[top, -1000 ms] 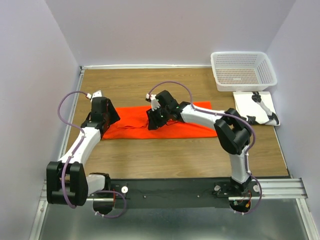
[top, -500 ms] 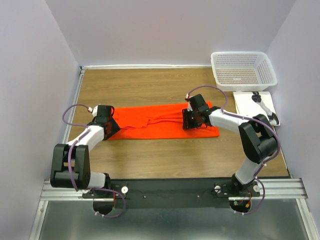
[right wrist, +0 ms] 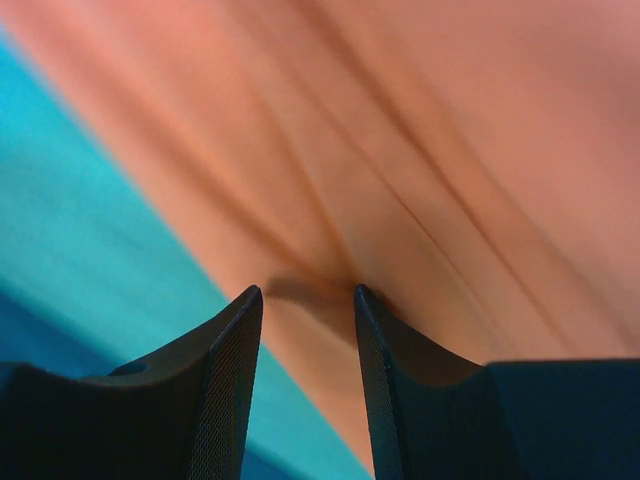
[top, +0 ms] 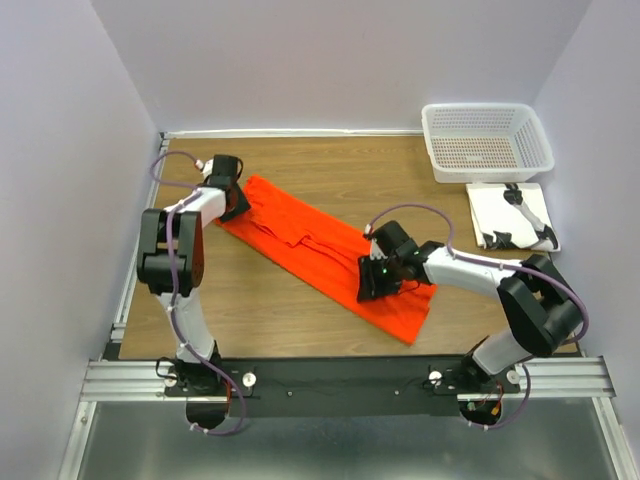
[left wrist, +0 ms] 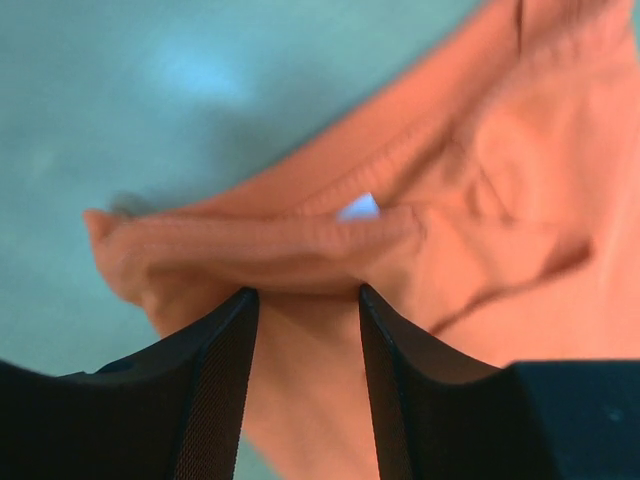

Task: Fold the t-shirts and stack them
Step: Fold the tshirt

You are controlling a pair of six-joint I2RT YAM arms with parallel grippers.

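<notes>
T-shirt (top: 310, 245), bright orange-red and folded into a long narrow band, lies on the wooden table (top: 320, 165) on a diagonal. It runs from the far left, close to the left wall, down to the near right, in front of the right arm's base.

My left gripper (top: 236, 200) sits at the far-left end of the band. On the left wrist camera the left gripper (left wrist: 305, 292) has cloth filling the gap between its two black fingers (left wrist: 225, 350), and a thick rolled hem of the t-shirt (left wrist: 470, 200) is bunched just past the tips. I read that as a press on the cloth, jaws about half apart.

My right gripper (top: 372, 283) is down on the band near its other end, with a short stretch of cloth lying beyond it. On the right wrist camera the right gripper (right wrist: 307, 290) has fabric between its fingers (right wrist: 235, 340), and the creases in the t-shirt (right wrist: 450, 150) run together into that gap. It too is pressing on the shirt, jaws partly apart.

Well apart from all this, a white mesh basket (top: 487, 118) stands in the far right corner, with a folded white t-shirt (top: 490, 205) just in front of it.
</notes>
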